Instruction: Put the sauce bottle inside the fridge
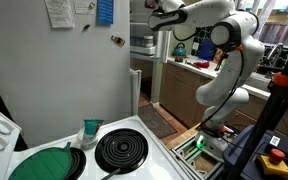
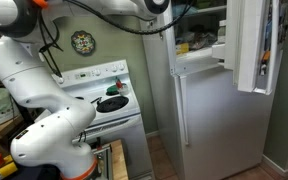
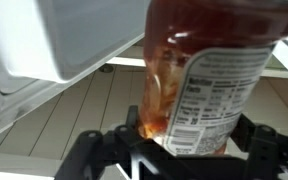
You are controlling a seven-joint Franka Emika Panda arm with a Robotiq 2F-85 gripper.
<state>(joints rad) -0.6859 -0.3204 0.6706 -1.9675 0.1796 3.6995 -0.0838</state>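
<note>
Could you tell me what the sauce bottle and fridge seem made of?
The sauce bottle looks like clear, glossy plastic, possibly glass: its contents show through, with a printed label. The fridge seems smooth white painted metal; paper notes cling to it.

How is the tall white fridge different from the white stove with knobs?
The tall white fridge stands much higher than the white stove with knobs. The fridge's side carries paper notes and a blue card; the stove's top carries a black coil burner. Both are white and stand side by side.
</note>
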